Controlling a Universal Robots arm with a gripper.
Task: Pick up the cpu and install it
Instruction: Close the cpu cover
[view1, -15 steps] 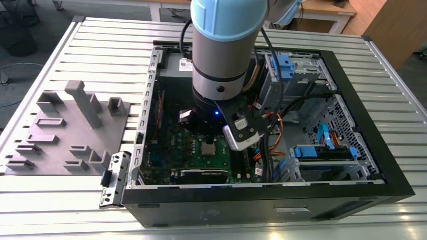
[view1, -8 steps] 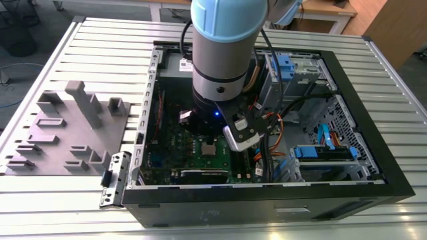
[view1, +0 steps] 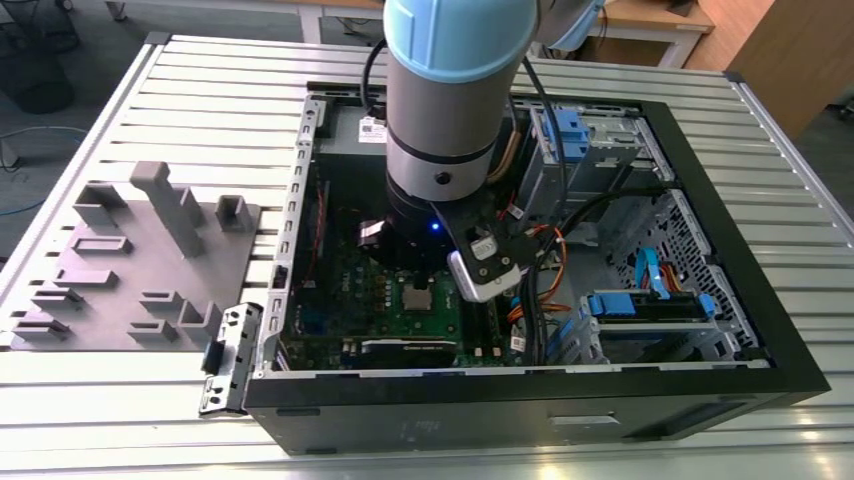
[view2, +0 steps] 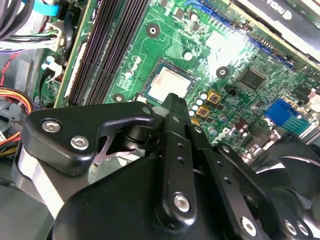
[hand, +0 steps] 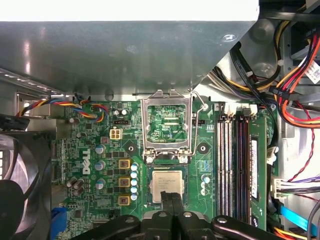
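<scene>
Ribbed aluminium bench slats (view1: 200, 90) carry an open black desktop computer case (view1: 534, 410) lying on its side, and the grey and pale-blue robot arm (view1: 454, 90) reaches down into it.

The black two-finger gripper (hand: 172, 200) has its fingers drawn together so that only a thin seam shows between them in the first wrist view, and nothing shows pinched there. Its tips hang just over the near edge of the cpu (hand: 167, 184), a small flat square chip with a silvery-grey metal top; I cannot tell whether they touch it. The chip lies flat and square in the socket recess on the green motherboard (hand: 90, 165), and it also shows beyond the fingertips in the second wrist view (view2: 170, 82).

Just beyond the chip, the rectangular metal load frame (hand: 145, 125) of the socket stands flipped up and open. Dark memory slots (hand: 235, 165) run beside the socket, a black fan (hand: 20, 190) sits on its other side, and bundles of red, yellow and black cables (hand: 295, 75) crowd the case wall past the slots. On the exterior view's left, close beside the case, rests a grey moulded fixture tray (view1: 134, 260).

The chip is probably light, stiff and thin, with a smooth lid that could slip. Its underside and the socket contacts are likely fragile, so two opposite edges look like the safest hold, kept level.
</scene>
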